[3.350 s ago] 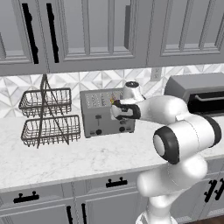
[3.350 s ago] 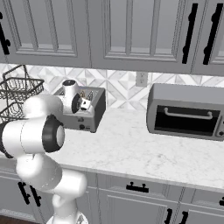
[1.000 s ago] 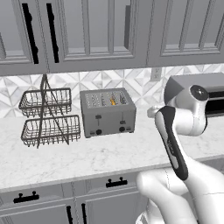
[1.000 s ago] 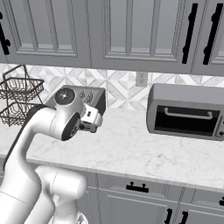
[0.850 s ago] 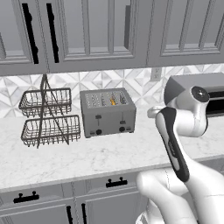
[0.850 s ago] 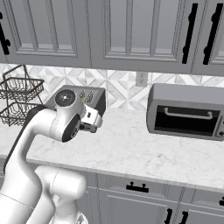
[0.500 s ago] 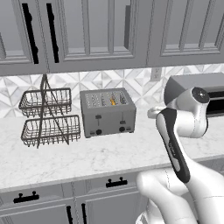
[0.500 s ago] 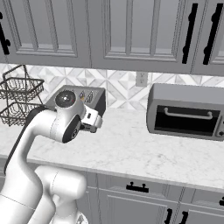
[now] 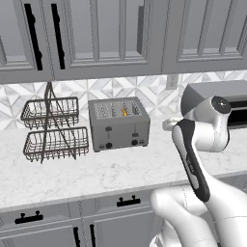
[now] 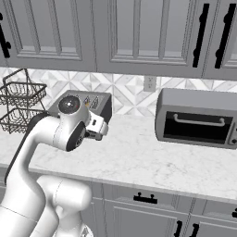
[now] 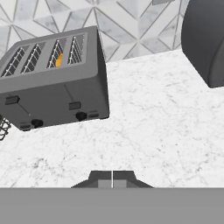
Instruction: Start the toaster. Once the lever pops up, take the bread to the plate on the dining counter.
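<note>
Raised and bent sharply at the elbow, white arm (image 9: 193, 159) with forearm angled down, hand pulled back above the marble, gripper (image 11: 112, 177) closed, fingertips (image 11: 101, 176) pressed together with nothing between them.

Ahead of your claw (image 11: 112, 177) you see the toaster (image 11: 54, 81) in matt brushed grey metal with black plastic levers, on a smooth, polished white marble counter (image 11: 162, 118) veined faintly in grey.
</note>
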Motion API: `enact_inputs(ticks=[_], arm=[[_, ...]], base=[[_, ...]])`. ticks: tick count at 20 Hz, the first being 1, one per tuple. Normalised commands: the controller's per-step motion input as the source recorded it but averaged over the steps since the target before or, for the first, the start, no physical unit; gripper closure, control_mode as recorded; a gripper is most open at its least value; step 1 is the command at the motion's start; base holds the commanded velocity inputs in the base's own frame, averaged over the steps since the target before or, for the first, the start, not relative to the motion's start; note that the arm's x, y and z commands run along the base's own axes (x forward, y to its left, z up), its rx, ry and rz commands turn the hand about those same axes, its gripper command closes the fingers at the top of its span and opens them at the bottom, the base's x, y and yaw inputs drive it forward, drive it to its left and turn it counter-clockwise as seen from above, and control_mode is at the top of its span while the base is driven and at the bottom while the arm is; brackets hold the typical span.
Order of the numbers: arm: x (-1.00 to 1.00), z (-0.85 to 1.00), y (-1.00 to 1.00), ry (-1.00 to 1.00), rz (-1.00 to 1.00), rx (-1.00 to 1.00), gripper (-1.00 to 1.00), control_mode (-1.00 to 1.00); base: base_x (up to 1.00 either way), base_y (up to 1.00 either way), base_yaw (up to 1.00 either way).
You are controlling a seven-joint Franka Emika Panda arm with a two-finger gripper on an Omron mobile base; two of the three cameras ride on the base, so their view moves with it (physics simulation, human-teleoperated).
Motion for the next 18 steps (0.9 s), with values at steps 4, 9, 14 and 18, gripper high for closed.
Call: enact_inputs(ticks=[4, 9, 14, 18], arm=[[0.00, 0.00, 0.00, 0.00, 0.00, 0.00, 1.00, -1.00], [0.00, 0.00, 0.00, 0.00, 0.00, 0.00, -1.00, -1.00], [0.00, 0.00, 0.00, 0.00, 0.00, 0.00, -1.00, -1.00], [0.00, 0.00, 0.00, 0.00, 0.00, 0.00, -1.00, -1.00]], base=[[0.00, 0.00, 0.00], [0.00, 0.00, 0.00], [0.00, 0.00, 0.00], [0.00, 0.00, 0.00]])
